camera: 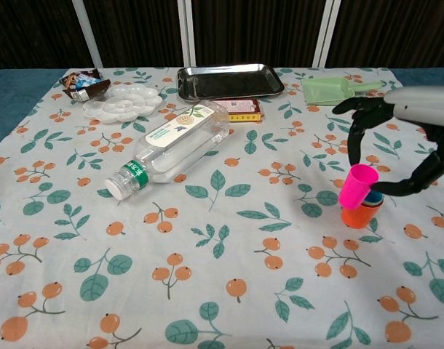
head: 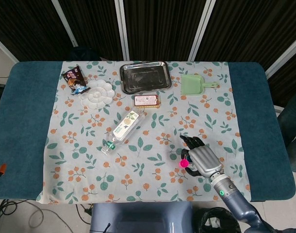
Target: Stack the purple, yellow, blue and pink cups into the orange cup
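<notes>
You have one pink cup (camera: pixel 357 186) and one orange cup (camera: pixel 359 215) with at least a blue cup (camera: pixel 375 197) nested inside; deeper ones can't be counted. Around them you've got one plastic bottle (camera: pixel 171 147), one metal tray (camera: pixel 230 80), one green scoop (camera: pixel 333 90), one white palette (camera: pixel 124 102), one snack packet (camera: pixel 84 83) and one flat box (camera: pixel 239 110). You see one hand (camera: pixel 411 138).
</notes>
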